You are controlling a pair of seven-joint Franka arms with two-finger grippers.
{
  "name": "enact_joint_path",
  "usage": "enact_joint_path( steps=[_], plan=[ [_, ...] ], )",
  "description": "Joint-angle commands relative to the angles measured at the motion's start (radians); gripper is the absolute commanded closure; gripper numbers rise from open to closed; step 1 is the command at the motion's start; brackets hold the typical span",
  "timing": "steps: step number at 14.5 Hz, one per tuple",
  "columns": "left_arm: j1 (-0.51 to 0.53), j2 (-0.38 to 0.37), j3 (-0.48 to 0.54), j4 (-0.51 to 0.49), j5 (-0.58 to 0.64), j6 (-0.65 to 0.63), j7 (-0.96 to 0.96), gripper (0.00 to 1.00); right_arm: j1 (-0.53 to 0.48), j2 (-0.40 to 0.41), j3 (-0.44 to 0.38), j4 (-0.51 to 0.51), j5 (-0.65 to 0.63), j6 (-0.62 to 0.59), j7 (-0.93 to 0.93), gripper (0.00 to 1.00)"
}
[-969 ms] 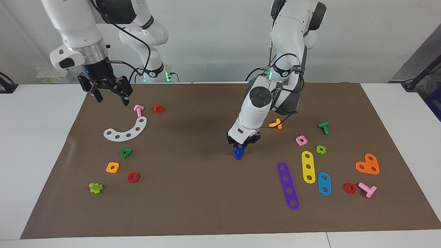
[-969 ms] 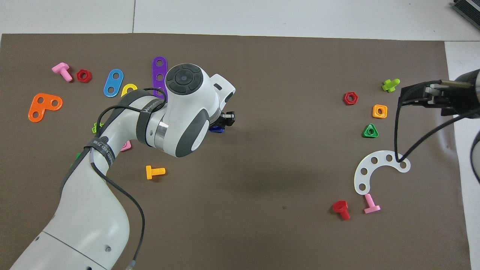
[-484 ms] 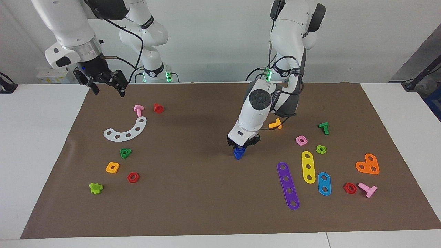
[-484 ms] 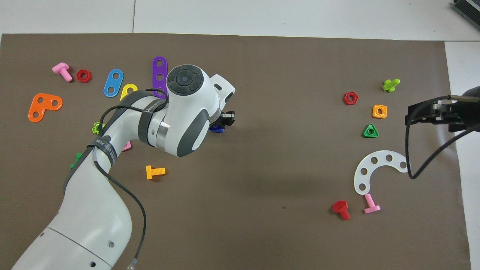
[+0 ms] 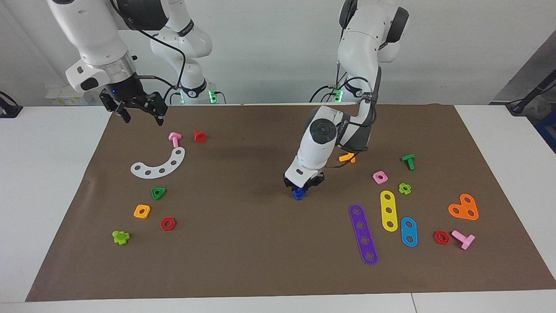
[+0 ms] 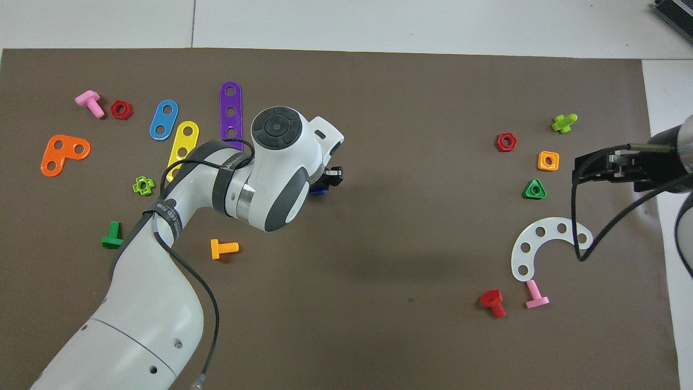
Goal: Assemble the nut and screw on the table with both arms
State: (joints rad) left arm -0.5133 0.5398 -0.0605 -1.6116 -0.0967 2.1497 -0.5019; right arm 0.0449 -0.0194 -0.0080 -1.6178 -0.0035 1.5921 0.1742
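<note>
Blue screw [image 5: 298, 194] (mostly hidden) under left claw [image 5: 302, 184].

Two white jointed robot arms [image 5: 330, 139] with dark grey joint caps and round ribbed end discs. Black cables loop along each, strapped by a lettered black band on the left arm [image 6: 162, 216]. Silver wrist ring on the right arm [image 5: 93, 52]; green lights glow at both bases.

The screw [image 5: 298, 194] was located mid-mat on the table [image 5: 52, 174], under the left gripper [image 5: 302, 186]. The right gripper [image 5: 139, 114] was raised over the mat's edge at the right arm's end.
</note>
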Motion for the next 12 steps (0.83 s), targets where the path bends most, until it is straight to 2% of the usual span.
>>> enact_joint_path(
  steps=[1, 2, 3, 4, 7, 8, 10, 12],
  plan=[
    [-0.019, 0.011, 0.019, -0.013, 0.028, 0.032, -0.012, 0.85, -0.014, -0.005, 0.008, 0.022, -0.001, -0.024, -0.029, 0.0],
    [-0.017, 0.012, 0.018, -0.01, 0.029, 0.033, -0.01, 0.54, -0.011, 0.022, 0.008, 0.054, -0.001, -0.041, -0.027, 0.0],
    [-0.016, 0.014, 0.017, -0.005, 0.047, 0.036, -0.009, 0.15, -0.01, 0.021, 0.008, 0.049, 0.003, -0.038, -0.027, 0.0],
    [-0.016, 0.016, 0.017, -0.001, 0.064, 0.035, -0.006, 0.0, -0.011, 0.016, 0.007, 0.038, 0.014, -0.029, -0.027, 0.0],
    [-0.001, 0.028, 0.014, 0.039, 0.057, -0.003, -0.004, 0.0, -0.019, 0.006, 0.007, 0.019, 0.016, -0.012, -0.027, 0.0],
    [0.004, 0.04, 0.019, 0.079, 0.054, -0.061, 0.0, 0.0, -0.025, 0.006, 0.005, 0.019, 0.016, -0.015, -0.025, 0.0],
    [0.077, 0.045, 0.013, 0.197, 0.051, -0.195, 0.006, 0.0, -0.028, 0.006, -0.003, 0.019, 0.016, -0.015, -0.024, 0.0],
    [0.145, 0.028, 0.007, 0.249, 0.045, -0.308, 0.009, 0.0, -0.019, 0.006, -0.001, 0.019, 0.016, -0.015, -0.025, 0.0]
  ],
)
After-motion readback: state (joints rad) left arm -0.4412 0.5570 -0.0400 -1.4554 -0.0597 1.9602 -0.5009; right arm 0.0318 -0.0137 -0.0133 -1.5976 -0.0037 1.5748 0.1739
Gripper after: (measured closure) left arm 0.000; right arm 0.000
